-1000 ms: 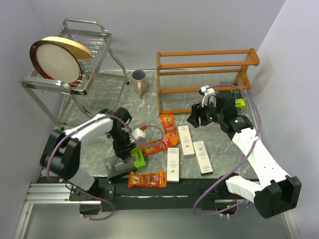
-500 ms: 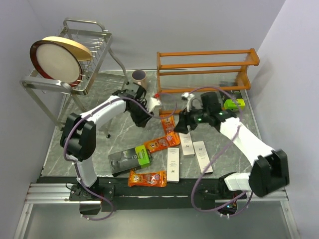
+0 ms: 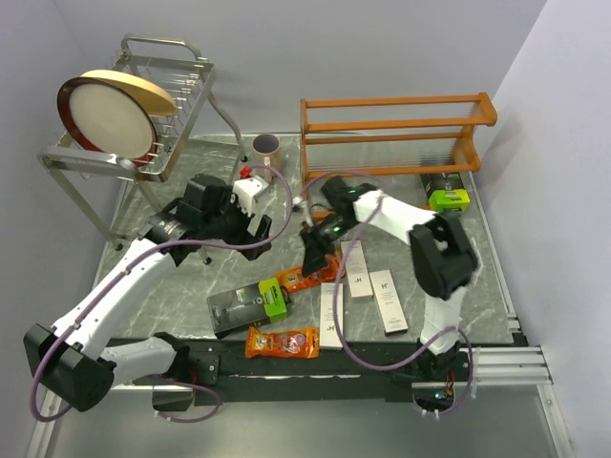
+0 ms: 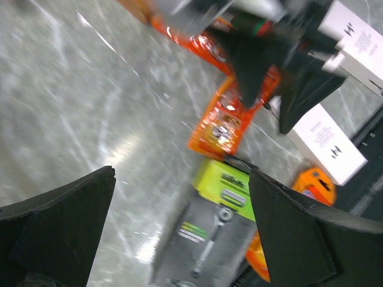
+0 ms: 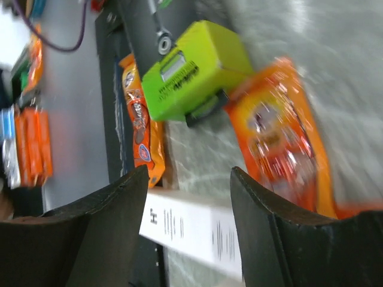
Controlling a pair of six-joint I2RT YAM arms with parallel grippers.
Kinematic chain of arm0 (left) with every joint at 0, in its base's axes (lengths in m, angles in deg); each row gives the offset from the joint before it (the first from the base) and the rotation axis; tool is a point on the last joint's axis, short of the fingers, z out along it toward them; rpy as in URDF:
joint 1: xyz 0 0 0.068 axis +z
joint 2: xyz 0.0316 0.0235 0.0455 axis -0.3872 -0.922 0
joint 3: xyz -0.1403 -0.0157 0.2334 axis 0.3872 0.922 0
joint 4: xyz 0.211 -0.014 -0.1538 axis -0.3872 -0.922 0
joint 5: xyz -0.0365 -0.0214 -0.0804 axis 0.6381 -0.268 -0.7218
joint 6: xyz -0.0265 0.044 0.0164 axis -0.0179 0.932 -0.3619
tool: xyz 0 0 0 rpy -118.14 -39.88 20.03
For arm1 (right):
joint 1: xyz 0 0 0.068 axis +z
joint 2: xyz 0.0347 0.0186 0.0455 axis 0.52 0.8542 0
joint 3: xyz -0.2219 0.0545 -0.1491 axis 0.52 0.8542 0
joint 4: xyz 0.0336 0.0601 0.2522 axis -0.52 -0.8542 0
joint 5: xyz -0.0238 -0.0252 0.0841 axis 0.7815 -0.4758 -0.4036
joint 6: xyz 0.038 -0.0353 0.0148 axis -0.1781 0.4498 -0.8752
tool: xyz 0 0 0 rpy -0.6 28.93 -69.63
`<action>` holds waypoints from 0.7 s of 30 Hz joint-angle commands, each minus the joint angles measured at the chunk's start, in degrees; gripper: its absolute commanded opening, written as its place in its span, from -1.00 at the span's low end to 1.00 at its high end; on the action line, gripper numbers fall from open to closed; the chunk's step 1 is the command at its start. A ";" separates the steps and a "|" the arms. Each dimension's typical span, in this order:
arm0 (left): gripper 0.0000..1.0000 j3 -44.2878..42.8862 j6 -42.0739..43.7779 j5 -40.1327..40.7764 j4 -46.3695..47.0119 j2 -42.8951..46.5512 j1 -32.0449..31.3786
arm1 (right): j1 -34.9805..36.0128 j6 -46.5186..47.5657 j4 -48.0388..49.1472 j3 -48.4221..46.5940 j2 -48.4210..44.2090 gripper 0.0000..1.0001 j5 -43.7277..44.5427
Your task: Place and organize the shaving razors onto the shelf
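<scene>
Here, left arm (image 3: 124, 277) outstretched, fingers (image 4: 60, 221) wide, right arm (image 3: 387, 212) bent leftward

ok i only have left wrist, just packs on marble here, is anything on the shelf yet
observer: one lime-green pack lies low at the shelf right end; bottom tier or table, can't tell.
operator: where's the shelf from the left arm
observer: back right of it, beside the mauve mug.
operator: is the right arm holding anything
observer: no, its jaws are apart and empty above an orange packet.
</scene>
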 commanded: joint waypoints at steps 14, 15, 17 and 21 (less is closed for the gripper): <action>0.99 2.44 -1.11 -13.53 -3.09 3.66 7.55 | 6.06 -7.07 -1.15 -5.62 15.05 0.19 -1.50; 0.99 2.79 -0.93 -13.89 -3.87 3.92 7.63 | 6.50 -6.72 -1.33 -6.06 15.50 0.19 -1.41; 0.98 3.40 -0.84 -14.59 -4.23 4.54 7.55 | 7.11 -8.80 0.68 -6.59 16.20 0.18 -1.84; 0.98 3.93 -1.19 -15.30 -3.09 4.54 7.72 | 7.73 -14.61 3.94 -9.05 18.92 0.15 -2.99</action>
